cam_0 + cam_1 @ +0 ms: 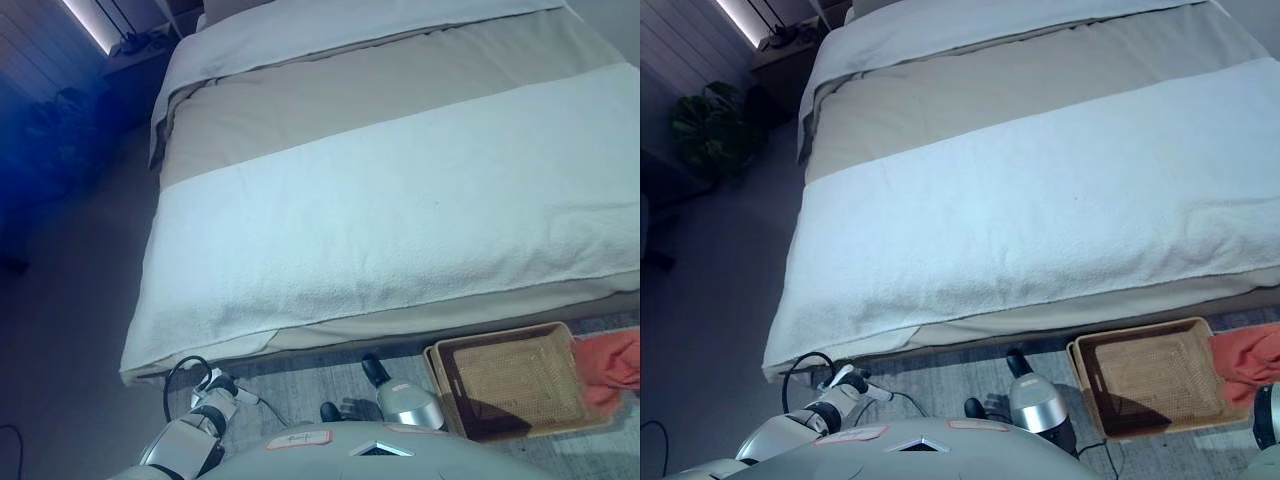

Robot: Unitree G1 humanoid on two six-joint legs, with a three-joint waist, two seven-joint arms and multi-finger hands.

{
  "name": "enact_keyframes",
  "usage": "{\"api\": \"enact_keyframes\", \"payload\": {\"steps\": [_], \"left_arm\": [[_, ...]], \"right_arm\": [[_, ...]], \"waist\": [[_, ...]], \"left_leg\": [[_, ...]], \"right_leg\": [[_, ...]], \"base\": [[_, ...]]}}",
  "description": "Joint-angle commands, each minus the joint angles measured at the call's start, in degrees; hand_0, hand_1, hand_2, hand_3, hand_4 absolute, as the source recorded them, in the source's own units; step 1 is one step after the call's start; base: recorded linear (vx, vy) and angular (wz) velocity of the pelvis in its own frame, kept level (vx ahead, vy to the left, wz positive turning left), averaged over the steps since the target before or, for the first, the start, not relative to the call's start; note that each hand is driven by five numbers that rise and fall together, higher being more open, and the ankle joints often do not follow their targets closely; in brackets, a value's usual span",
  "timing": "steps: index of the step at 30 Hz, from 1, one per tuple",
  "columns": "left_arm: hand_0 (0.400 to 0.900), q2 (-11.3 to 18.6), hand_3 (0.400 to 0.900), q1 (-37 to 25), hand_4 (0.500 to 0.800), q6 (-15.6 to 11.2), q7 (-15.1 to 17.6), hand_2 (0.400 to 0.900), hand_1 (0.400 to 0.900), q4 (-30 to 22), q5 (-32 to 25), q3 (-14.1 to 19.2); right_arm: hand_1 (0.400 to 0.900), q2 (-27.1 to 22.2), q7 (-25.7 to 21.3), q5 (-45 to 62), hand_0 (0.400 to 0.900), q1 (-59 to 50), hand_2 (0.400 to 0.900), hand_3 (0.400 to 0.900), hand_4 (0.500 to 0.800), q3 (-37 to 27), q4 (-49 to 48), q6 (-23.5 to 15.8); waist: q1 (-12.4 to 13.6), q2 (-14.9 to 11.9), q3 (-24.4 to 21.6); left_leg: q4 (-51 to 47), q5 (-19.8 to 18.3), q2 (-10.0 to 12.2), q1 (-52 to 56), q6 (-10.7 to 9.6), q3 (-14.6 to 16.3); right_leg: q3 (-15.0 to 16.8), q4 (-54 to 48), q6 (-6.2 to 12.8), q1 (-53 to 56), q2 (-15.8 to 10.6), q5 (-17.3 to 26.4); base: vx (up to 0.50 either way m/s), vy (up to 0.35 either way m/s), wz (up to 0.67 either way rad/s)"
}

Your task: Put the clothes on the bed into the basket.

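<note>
The bed fills the upper view, with a white blanket spread flat across its near half; I see no loose clothes on it. A woven basket stands on the floor by the bed's foot at lower right, and its inside looks bare. A red cloth hangs or lies at the basket's right rim. My right arm shows just below that cloth at the view's edge, its hand hidden. My left hand hangs low at the lower left, near the bed's corner, fingers relaxed and holding nothing.
A potted plant and a dark low shelf stand left of the bed's head. A grey rug lies along the bed's foot under the basket. Open floor runs down the bed's left side.
</note>
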Motion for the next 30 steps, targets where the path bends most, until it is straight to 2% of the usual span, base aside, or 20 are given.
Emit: {"api": "enact_keyframes", "payload": {"steps": [1,10,15,17,19,23,28,30], "left_arm": [[0.9,4.39,0.9,0.02,0.8,0.81,0.92,0.9,0.9,2.16,2.19,0.39],[0.9,5.22,0.9,-0.89,0.8,0.65,1.3,0.9,0.9,1.57,0.73,1.79],[0.9,5.29,0.9,-1.07,0.8,0.68,1.82,0.9,0.9,1.58,0.36,2.53],[0.9,5.41,0.9,-1.58,0.8,0.84,2.24,0.9,0.9,1.44,0.14,3.34],[0.9,5.54,0.9,-1.69,0.8,0.78,2.32,0.9,0.9,1.33,0.19,3.72],[0.9,5.43,0.9,-1.02,0.8,0.67,2.84,0.9,0.9,-0.16,-0.18,5.47],[0.9,4.59,0.9,-0.21,0.8,0.72,3.83,0.9,0.9,-2.1,-1.2,6.93],[0.9,4.28,0.9,0.43,0.8,0.8,3.64,0.9,0.9,-2.71,-1.23,6.88]], "right_arm": [[0.9,-4.89,-1.81,-3.68,0.9,-4.26,0.9,0.9,0.8,2.99,2.83,-0.16],[0.9,-0.92,-1.94,-1.56,0.9,-3.07,0.9,0.9,0.8,2.55,1.35,-0.76],[0.9,2.7,-3.05,1.05,0.9,-0.67,0.9,0.9,0.8,1.06,-3.23,-2.19],[0.9,6.85,-3.88,3.46,0.9,1.4,0.9,0.9,0.8,0.26,-7.38,-3.53],[0.9,8.66,-4.28,4.47,0.9,2.3,0.9,0.9,0.8,0.18,-9.52,-4.27],[0.9,17.78,-4.92,8.86,0.9,8.26,0.9,0.9,0.8,-0.58,-20.99,-7.2],[0.9,30.43,-3.06,9.95,0.9,13.54,0.9,0.9,0.8,4.34,-23.73,-8.7],[0.9,33.6,-2.07,9.36,0.9,15.11,0.9,0.9,0.8,6.08,-23.34,-8.32]], "waist": [[1.56,-1.67,-0.33],[2.03,-2.34,-0.02],[2.05,-3.07,0.04],[1.96,-3.58,0.15],[1.92,-3.74,0.25],[1.44,-4.31,0.65],[2.16,-5.56,0.34],[2.51,-6.08,0.17]], "left_leg": [[0.29,-4.74,-4.6,5.27,2.5,0.15],[0.29,-4.82,-4.68,5.41,2.86,0.03],[0.29,-4.65,-4.74,5.32,3.03,-0.16],[0.29,-4.55,-4.76,5.27,3.15,0.03],[0.29,-4.54,-4.75,5.25,3.25,0.16],[0.29,-4.58,-4.69,5.57,3.63,0.61],[0.29,-4.3,-4.73,5.89,3.82,0.68],[0.29,-4.25,-4.63,6.14,3.86,0.4]], "right_leg": [[1.88,1.46,5.14,-1.11,0.41,0.11],[1.34,1.62,5.24,-0.97,0.17,0.12],[1.28,1.82,5.28,-1.16,0.08,0.28],[1.45,1.93,5.37,-1.31,0.19,0.4],[1.64,1.99,5.4,-1.37,0.27,0.44],[1.91,2.37,5.73,-1.58,0.68,0.71],[1.8,2.64,5.6,-1.66,0.84,0.95],[1.44,2.73,5.49,-1.45,0.83,0.91]], "base": [[0.0,0.008,0.05],[0.0,0.003,0.01],[-0.01,0.002,0.0],[-0.05,0.011,-0.08],[-0.04,0.003,-0.12],[-0.05,0.013,-0.15],[-0.05,0.009,-0.05],[-0.05,0.0,0.04]]}}
